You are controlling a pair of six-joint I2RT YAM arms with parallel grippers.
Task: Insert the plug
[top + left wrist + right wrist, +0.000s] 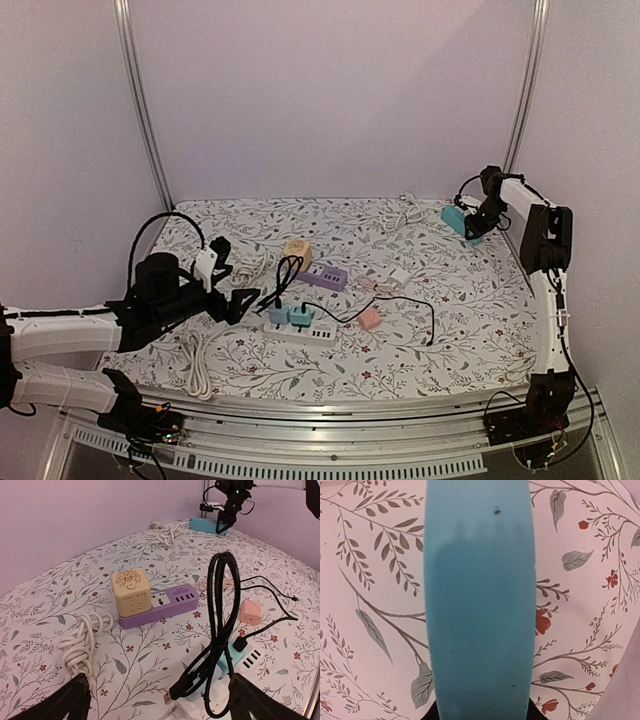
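A bundled black cable lies over the white power strip; its USB plug rests free on the cloth. My left gripper is open. Its fingers stand wide on either side of the plug and touch nothing. In the top view the left gripper sits just left of the white strip. My right gripper is at the far right back, shut on a teal power strip that fills the right wrist view. Only its dark fingertips show at the bottom edge there.
A purple power strip carries a yellow cube adapter. A pink charger lies to the right with a thin black wire. White cable coils lie at the left, front left and back. Frame posts stand at the back.
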